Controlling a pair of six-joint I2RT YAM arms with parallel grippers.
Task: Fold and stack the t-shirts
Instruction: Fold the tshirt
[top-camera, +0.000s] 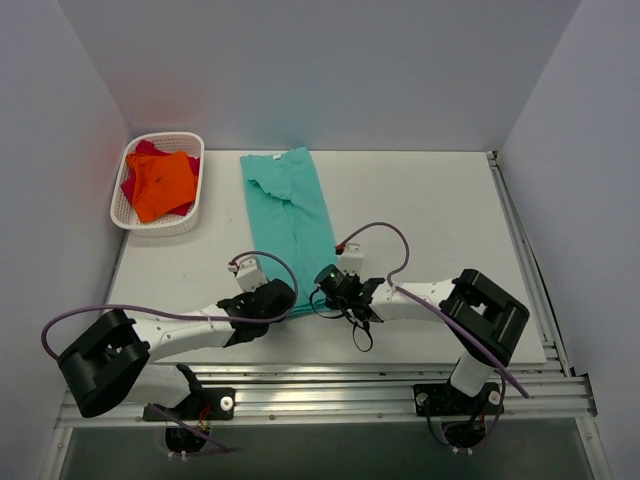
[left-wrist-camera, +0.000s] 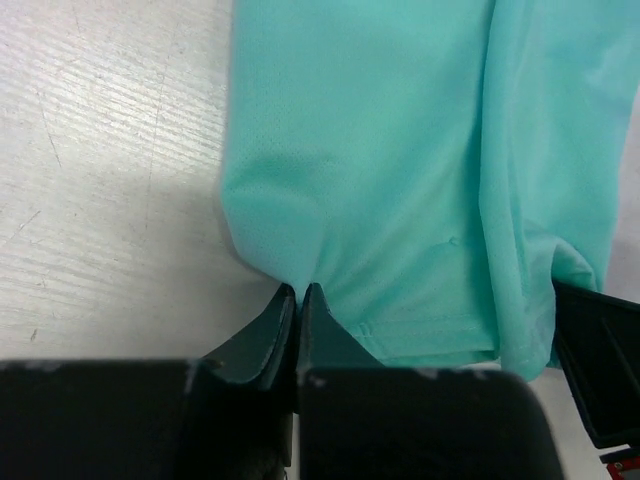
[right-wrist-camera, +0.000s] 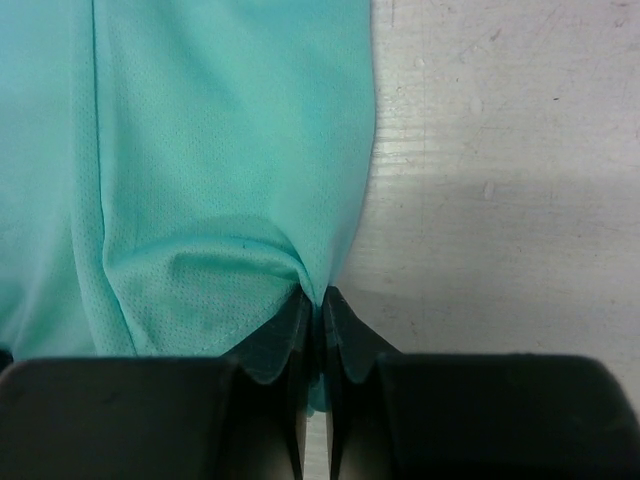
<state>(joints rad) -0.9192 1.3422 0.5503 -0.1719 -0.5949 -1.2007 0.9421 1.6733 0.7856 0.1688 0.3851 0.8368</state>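
The teal-green t-shirt lies as a long narrow folded strip running from the table's back to the near middle. My left gripper is shut on the strip's near left corner; in the left wrist view the gripper pinches the cloth at its hem. My right gripper is shut on the near right corner; in the right wrist view the gripper has the cloth bunched between its fingers. The orange t-shirt lies on the magenta-red t-shirt in the basket.
The white lattice basket stands at the back left of the white table. White walls close in the back and both sides. A rail frame runs along the near edge by the arm bases.
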